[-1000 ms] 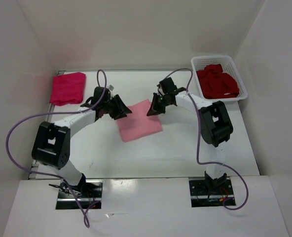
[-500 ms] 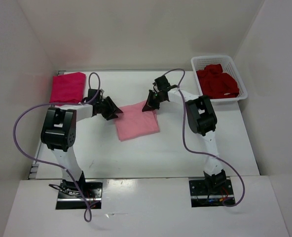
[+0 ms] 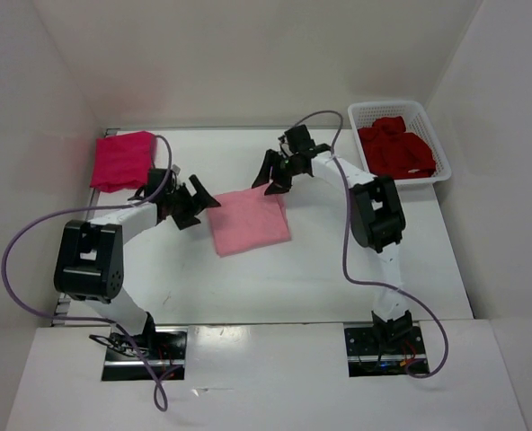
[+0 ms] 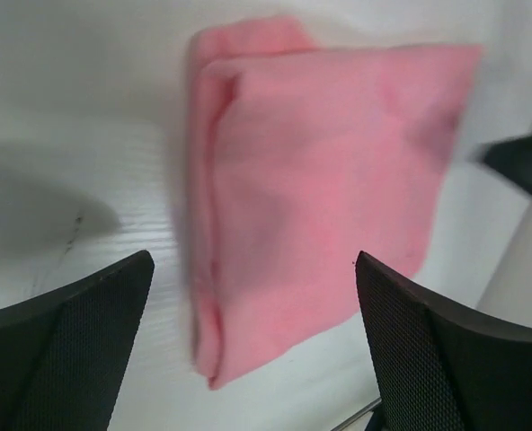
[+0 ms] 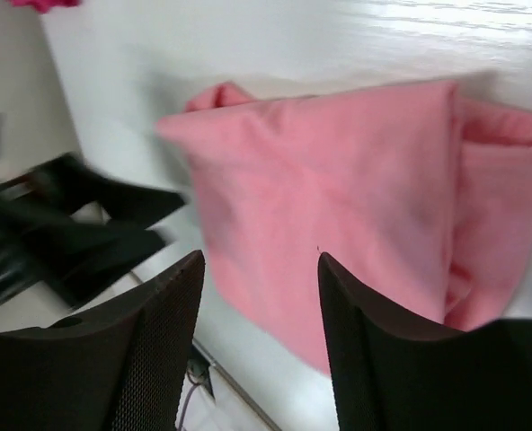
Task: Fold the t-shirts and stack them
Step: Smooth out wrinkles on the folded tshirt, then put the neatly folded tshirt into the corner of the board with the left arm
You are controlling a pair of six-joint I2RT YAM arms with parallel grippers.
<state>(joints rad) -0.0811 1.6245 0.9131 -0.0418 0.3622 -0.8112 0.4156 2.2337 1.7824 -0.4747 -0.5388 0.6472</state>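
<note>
Pink t-shirt (image 3: 250,222) lies between empty, wide-spread left gripper (image 3: 201,203) and right gripper (image 3: 272,175).

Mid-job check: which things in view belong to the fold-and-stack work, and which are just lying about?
Part of the job:
- light pink t-shirt, folded, in the middle
- magenta-red t-shirt, folded, far left
- dark crimson t-shirt, bunched in the white basket

Just lying about:
- the white basket itself
- purple cables on the arms
</note>
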